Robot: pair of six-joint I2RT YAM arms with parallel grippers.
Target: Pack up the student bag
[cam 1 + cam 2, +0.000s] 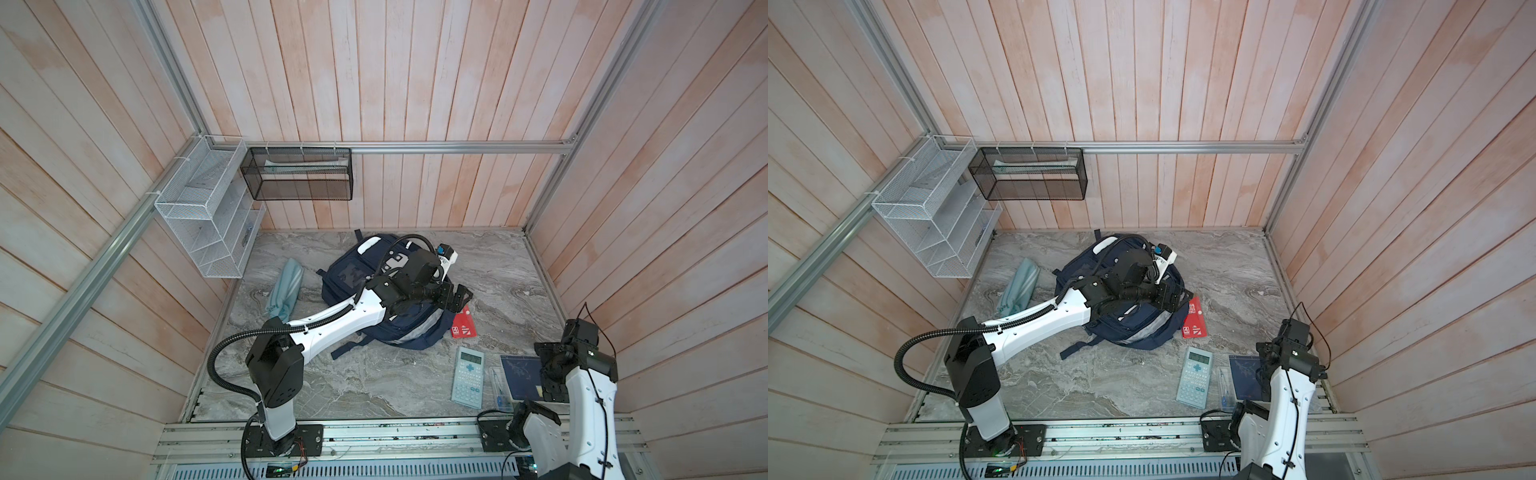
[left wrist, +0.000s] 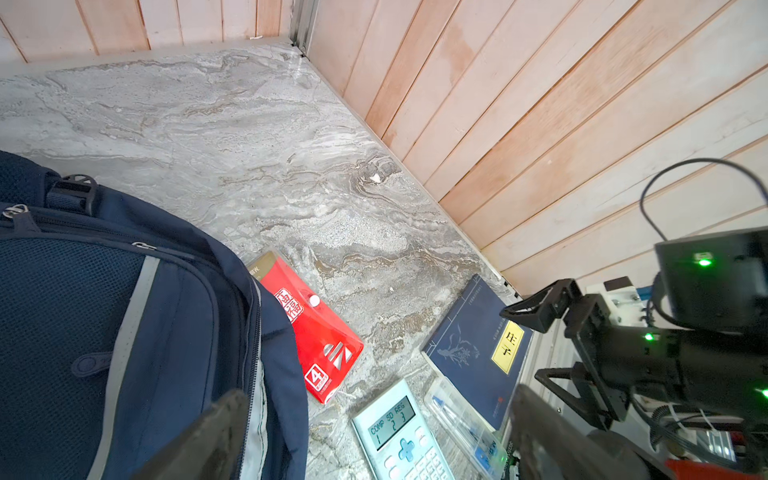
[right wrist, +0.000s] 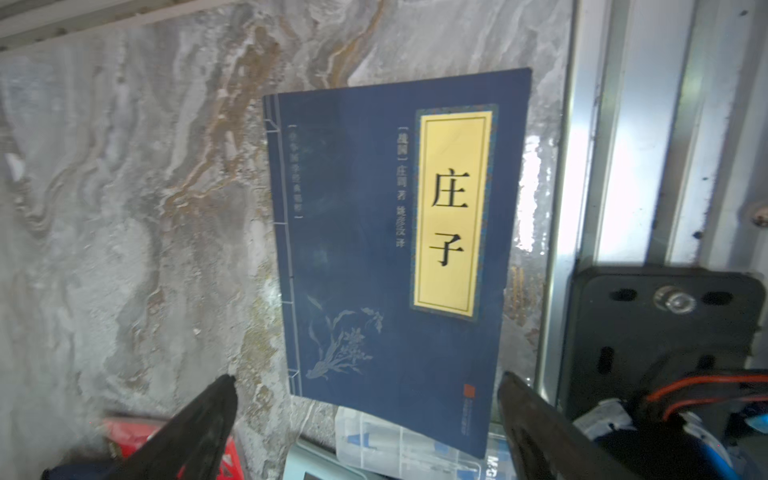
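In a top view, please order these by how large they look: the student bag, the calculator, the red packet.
1. student bag, by far the largest.
2. calculator.
3. red packet, the smallest as seen; the bag hides part of it, so its full size is unsure.

My left arm (image 1: 332, 320): white shell links, black joint housings, small round holes dotted along the shells. A black ribbed hose (image 1: 224, 353) runs outside it, cinched with white zip ties. My right arm (image 1: 590, 399): same white-and-black build, but a thin black cable (image 1: 600, 415) on the outside instead. Each bolts to a black base plate (image 1: 311, 436). My fingers (image 3: 199, 432) are black wedges. Green lights (image 2: 704, 262) glow on the black box at my right wrist; red wires (image 3: 706, 384) run by a silver screw (image 3: 675, 299).
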